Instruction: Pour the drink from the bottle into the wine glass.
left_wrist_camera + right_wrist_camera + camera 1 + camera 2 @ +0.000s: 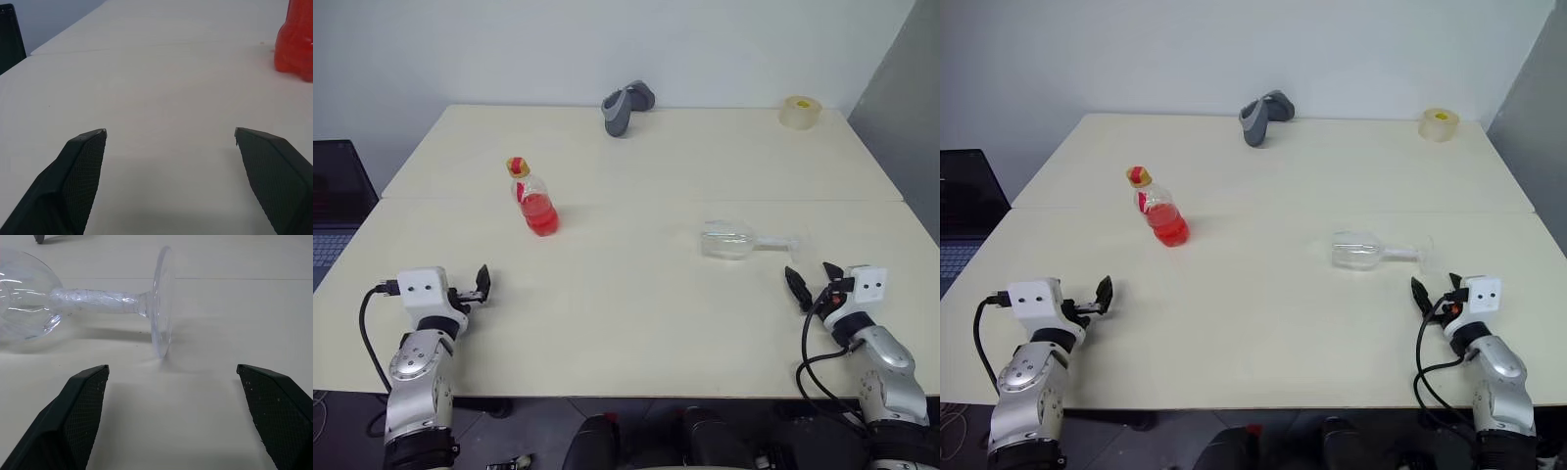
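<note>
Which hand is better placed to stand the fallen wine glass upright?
Probably the right hand: the wine glass lies on its side just ahead of it, foot toward it. The left hand is open too, nearer the bottle.

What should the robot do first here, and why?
Probably reach the right gripper forward to the wine glass and stand it up. It lies on its side, bowl empty, so nothing can be poured yet. The bottle stands upright, cap on, and both grippers' fingers are open, holding nothing.

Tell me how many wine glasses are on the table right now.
1. The wine glass lies on its side on the table, just ahead of the right gripper, foot toward it. None seems hidden.
</note>
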### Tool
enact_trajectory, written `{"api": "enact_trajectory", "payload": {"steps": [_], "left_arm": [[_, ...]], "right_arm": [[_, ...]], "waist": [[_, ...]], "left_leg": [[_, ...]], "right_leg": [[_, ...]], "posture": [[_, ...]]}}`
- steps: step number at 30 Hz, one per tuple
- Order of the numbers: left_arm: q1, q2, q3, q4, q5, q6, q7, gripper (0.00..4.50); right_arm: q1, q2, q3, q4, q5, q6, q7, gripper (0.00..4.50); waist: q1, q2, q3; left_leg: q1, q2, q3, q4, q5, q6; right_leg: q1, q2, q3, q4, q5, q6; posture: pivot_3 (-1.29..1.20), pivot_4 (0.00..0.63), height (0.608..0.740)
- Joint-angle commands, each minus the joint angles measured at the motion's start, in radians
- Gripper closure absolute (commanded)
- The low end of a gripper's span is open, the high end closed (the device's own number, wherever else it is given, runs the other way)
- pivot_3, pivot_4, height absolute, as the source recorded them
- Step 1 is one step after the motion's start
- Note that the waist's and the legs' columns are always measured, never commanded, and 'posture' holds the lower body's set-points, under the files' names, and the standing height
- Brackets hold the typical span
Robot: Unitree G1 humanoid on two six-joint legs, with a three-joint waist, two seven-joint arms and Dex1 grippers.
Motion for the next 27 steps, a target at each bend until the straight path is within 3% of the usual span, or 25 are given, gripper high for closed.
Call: {"api": "enact_trajectory", "payload": {"steps": [1, 11, 22, 27], "left_arm": [[0.01, 0.003, 0.001, -0.043, 0.02, -0.05, -0.003, 0.0], [0.07, 0.032, -0.037, -0.099, 0.066, -0.057, -0.049, 0.0], [0.028, 0.02, -0.04, -0.132, -0.022, -0.018, -0.121, 0.0], [-0.038, 0.02, -0.07, -0.143, -0.028, 0.052, -0.132, 0.0]], "right_arm": [[-0.007, -0.002, -0.002, -0.02, 0.008, -0.014, 0.012, 0.03], [0.02, -0.02, 0.016, -0.057, 0.017, 0.004, 0.069, 0.03], [0.23, -0.212, 0.124, -0.534, 0.164, 0.236, 0.335, 0.03], [0.16, -0.281, 0.155, -0.71, 0.257, 0.366, 0.338, 0.03]], "waist": [[0.0, 0.0, 0.0], [0.0, 0.0, 0.0], [0.001, 0.0, 0.0], [0.0, 0.0, 0.0]], "left_leg": [[0.0, 0.0, 0.0, 0.0, 0.0, 0.0], [0.0, 0.0, 0.0, 0.0, 0.0, 0.0], [0.001, 0.0, -0.004, 0.0, 0.0, 0.0], [0.01, 0.0, -0.007, -0.001, 0.0, 0.0]], "right_leg": [[0.0, 0.0, 0.0, 0.0, 0.0, 0.0], [0.0, 0.0, 0.0, 0.0, 0.0, 0.0], [0.003, 0.0, -0.001, -0.001, 0.0, 0.0], [0.015, 0.001, -0.004, -0.007, -0.002, 0.002]], "posture": [[0.0, 0.15, 0.74], [0.0, 0.15, 0.74], [0.0, 0.15, 0.74], [0.0, 0.15, 0.74]]}}
